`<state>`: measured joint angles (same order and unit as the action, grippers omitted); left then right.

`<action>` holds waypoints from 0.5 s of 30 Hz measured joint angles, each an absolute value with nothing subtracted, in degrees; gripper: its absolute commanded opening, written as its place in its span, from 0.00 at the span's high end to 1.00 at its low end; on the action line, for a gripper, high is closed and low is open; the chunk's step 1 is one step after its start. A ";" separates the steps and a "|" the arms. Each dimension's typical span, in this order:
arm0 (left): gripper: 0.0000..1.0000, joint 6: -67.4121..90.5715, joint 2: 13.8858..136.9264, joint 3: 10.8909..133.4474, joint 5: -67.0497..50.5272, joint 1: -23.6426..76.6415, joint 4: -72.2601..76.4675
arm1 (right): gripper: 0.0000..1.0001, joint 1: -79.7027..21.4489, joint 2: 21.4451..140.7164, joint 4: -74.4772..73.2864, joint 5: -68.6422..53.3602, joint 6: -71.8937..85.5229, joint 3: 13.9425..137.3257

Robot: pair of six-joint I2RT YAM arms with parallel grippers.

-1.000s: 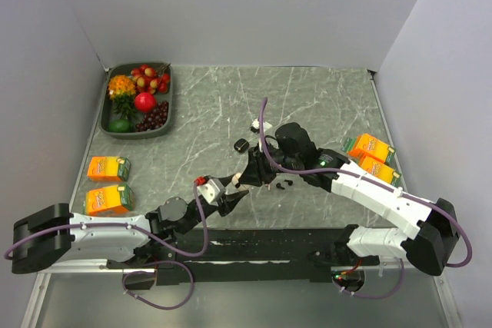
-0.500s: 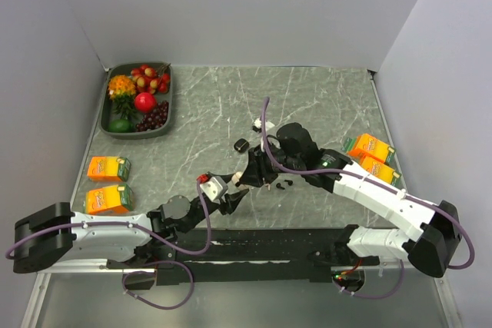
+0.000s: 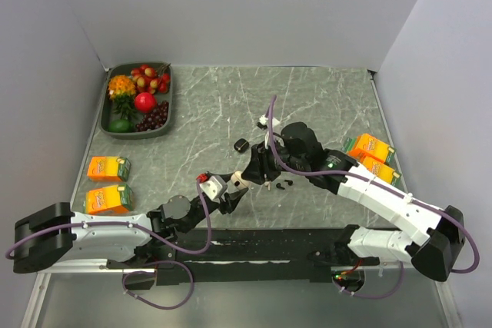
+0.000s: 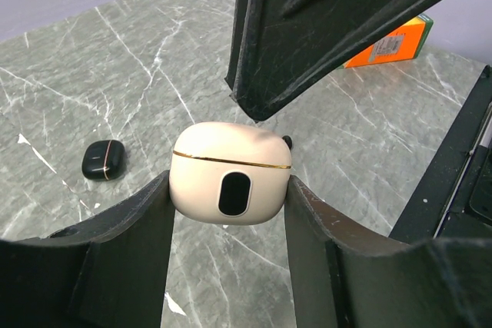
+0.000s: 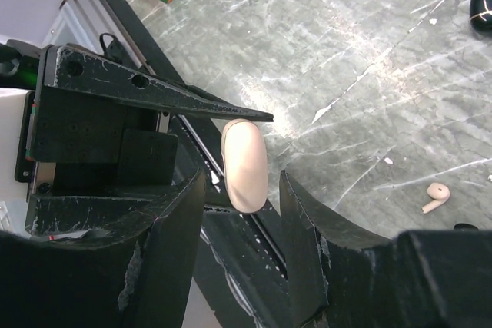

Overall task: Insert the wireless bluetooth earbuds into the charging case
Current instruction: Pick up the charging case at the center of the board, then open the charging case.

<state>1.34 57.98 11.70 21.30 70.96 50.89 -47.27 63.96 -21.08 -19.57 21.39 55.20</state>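
Observation:
My left gripper (image 4: 229, 190) is shut on a beige pebble-shaped case (image 4: 231, 170) with a gold seam, lid closed, and holds it above the table (image 3: 237, 177). My right gripper (image 5: 242, 182) is open, its jaws on either side of that beige case (image 5: 244, 163) with a gap on each side. The black glossy charging case (image 3: 241, 144) lies on the table beyond them and shows in the left wrist view (image 4: 104, 160). Two tiny black earbuds (image 3: 284, 184) lie on the table under the right arm.
A pale earbud (image 5: 437, 197) lies on the marble. Two orange cartons (image 3: 108, 183) stand at the left and two more (image 3: 373, 155) at the right. A grey tray of fruit (image 3: 165, 117) sits at the back left. A black rail (image 3: 254, 247) runs along the near edge.
The right wrist has shifted slightly to the right. The left gripper with the beige case has stayed almost in place.

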 measured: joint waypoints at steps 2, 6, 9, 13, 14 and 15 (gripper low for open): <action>0.99 1.41 57.98 11.70 21.30 70.96 50.76 | 0.51 -47.27 64.12 -21.06 -19.59 21.37 55.20; 0.99 1.93 58.00 11.70 21.28 70.96 50.43 | 0.54 -47.29 64.69 -21.04 -19.99 21.32 55.20; 0.99 2.39 58.00 11.70 21.28 70.96 50.11 | 0.57 -47.37 65.58 -21.04 -20.49 21.28 55.20; 0.99 2.63 58.02 11.73 21.28 70.96 50.00 | 0.55 -47.44 66.61 -21.06 -20.88 21.15 55.20; 0.99 2.63 58.02 11.73 21.28 70.96 50.00 | 0.55 -47.46 66.76 -21.10 -20.91 21.15 55.20; 0.99 2.63 58.02 11.73 21.28 70.96 50.00 | 0.54 -47.48 66.94 -21.10 -20.95 21.15 55.20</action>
